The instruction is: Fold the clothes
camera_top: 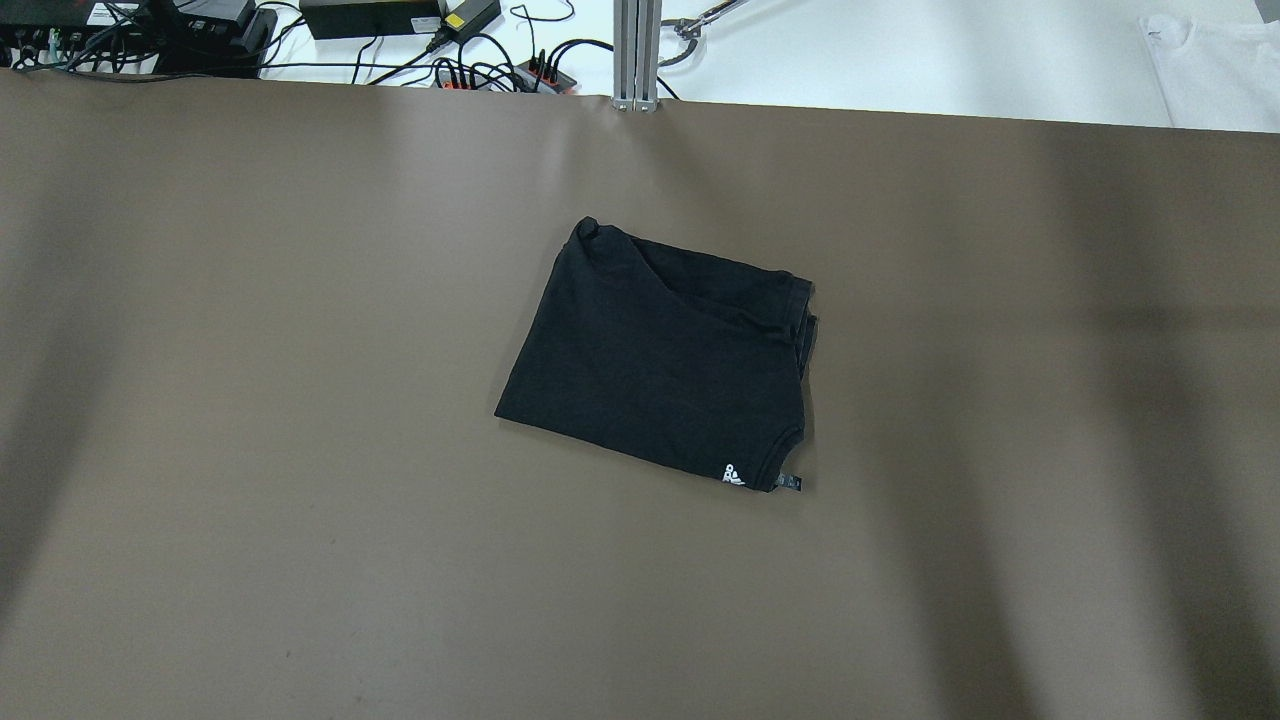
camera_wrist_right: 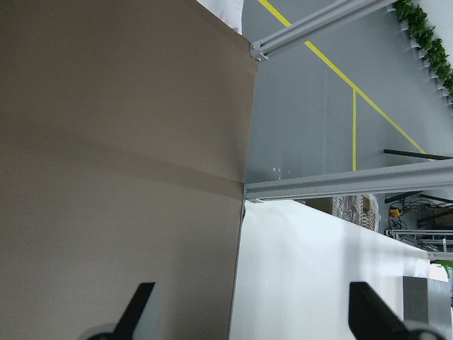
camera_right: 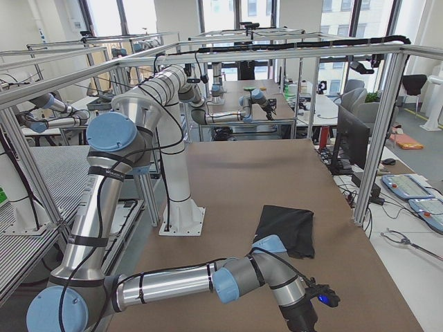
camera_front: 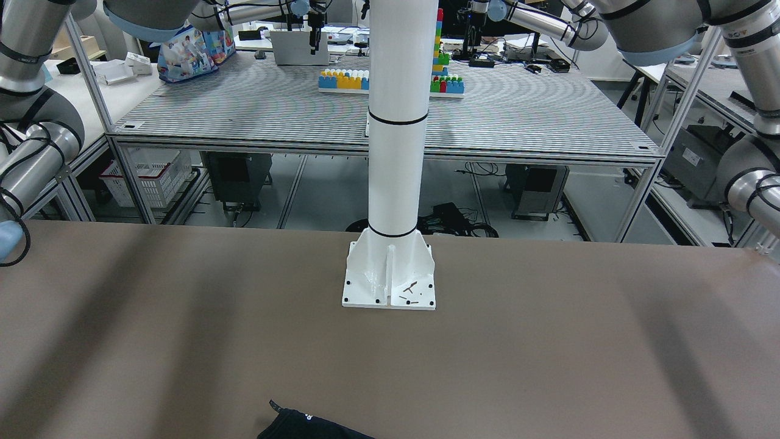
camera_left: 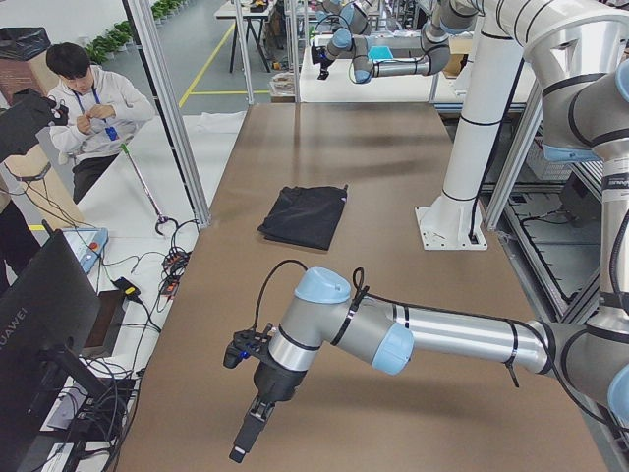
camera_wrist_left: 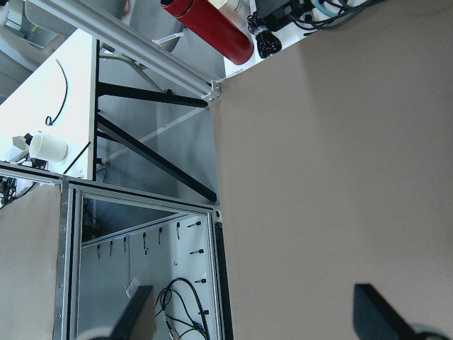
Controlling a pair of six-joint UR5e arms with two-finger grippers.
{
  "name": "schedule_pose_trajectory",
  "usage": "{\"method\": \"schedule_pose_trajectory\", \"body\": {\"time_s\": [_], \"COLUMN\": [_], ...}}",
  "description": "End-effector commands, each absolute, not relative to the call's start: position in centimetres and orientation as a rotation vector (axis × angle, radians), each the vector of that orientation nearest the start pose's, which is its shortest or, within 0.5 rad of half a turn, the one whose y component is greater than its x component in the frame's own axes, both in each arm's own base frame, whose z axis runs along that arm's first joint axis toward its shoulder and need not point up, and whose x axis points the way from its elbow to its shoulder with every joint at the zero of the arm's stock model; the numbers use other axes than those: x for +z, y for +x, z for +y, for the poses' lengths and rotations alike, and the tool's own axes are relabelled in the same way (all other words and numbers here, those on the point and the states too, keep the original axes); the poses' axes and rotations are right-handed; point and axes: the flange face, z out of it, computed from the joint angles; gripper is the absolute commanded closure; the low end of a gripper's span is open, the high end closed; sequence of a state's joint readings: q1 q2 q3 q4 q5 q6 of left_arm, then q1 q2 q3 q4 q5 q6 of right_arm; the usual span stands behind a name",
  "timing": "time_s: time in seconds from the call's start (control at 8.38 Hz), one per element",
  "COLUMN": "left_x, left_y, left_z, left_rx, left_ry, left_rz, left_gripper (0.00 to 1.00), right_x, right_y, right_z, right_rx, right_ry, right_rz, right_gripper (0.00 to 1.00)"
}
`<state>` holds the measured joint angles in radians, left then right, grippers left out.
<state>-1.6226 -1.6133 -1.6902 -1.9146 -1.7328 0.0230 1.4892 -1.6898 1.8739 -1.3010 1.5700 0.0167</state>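
Observation:
A black garment (camera_top: 660, 350) lies folded into a compact rectangle in the middle of the brown table (camera_top: 250, 400), with a small white logo at its near right corner. It also shows in the front-facing view (camera_front: 304, 427), the left view (camera_left: 305, 214) and the right view (camera_right: 287, 228). My left gripper (camera_wrist_left: 255, 319) is open and empty, over the table's left end, far from the garment; it also shows in the left view (camera_left: 251, 433). My right gripper (camera_wrist_right: 253, 312) is open and empty over the table's right end edge, also far from the garment.
The white pedestal base (camera_front: 389, 277) is bolted at the table's near middle edge. Cables and power strips (camera_top: 480, 70) lie beyond the far edge. A white cloth (camera_top: 1210, 60) lies on the white surface at far right. An operator (camera_left: 88, 108) stands off the table's far side.

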Motion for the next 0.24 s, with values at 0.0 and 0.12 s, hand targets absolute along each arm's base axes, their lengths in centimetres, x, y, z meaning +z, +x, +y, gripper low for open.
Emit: {"method": "schedule_pose_trajectory", "body": {"time_s": [0.0,0.12], "left_x": [56.00,55.54], "left_y": [-14.59,-14.57], "left_z": [-51.83,-52.53], "left_rx": [-0.024,-0.031], "left_ry": [0.531,0.538], "left_rz": [0.126,0.125], "left_gripper": [0.00,0.00], "right_x": [55.47,55.53], "right_y": [10.61,10.61], "right_z": [-47.11,-46.78], "right_rx": [-0.002,0.009], "right_ry": [0.477,0.481], "right_rz": [-0.020,-0.025], "right_gripper": [0.05,0.05]}}
